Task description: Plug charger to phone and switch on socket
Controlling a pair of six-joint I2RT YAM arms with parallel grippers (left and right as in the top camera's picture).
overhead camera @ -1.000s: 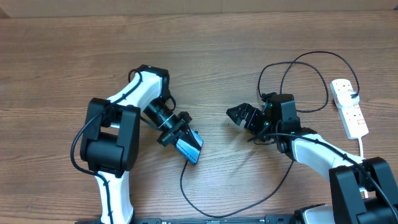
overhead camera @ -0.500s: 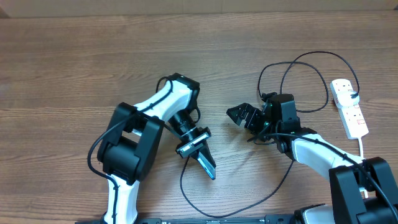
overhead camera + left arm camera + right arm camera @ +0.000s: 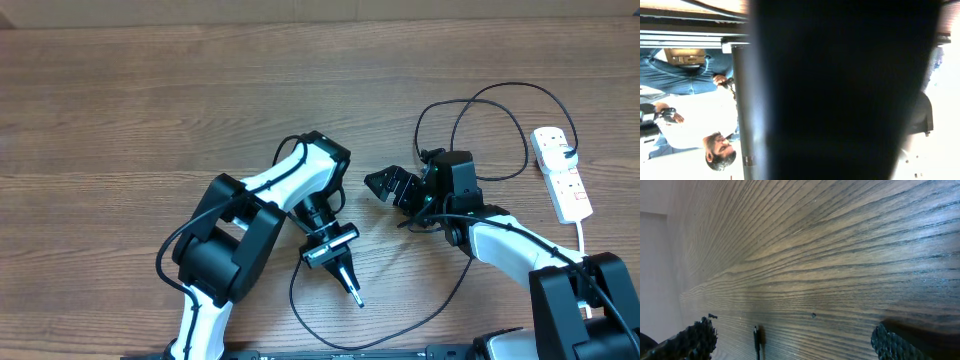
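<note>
Left gripper: the left gripper (image 3: 338, 258) has swung from the left part of the worktop (image 3: 120, 100) towards the middle and twisted round. It is clamped on the phone.
Phone: the phone (image 3: 352, 288) showed its blue screen a second ago. Now it is turned edge-on, a thin bright sliver pointing down and right, and it looks lifted off the wood. On the left wrist camera a black slab, likely the phone, fills the view.
Charger: the charger (image 3: 345, 346) loops below the phone, and one end rises just beside the left gripper. I cannot tell whether its tip is in the phone.
Right gripper: the right gripper (image 3: 383, 185) has not moved. Its fingers are spread with nothing between them, near the phone.
Socket: the socket (image 3: 562, 175) is unchanged at the far right, well apart from both grippers. Its switch position is too small to read.
Meaning: the turn seems to present the phone's port for plugging, and the switching looks undone.
</note>
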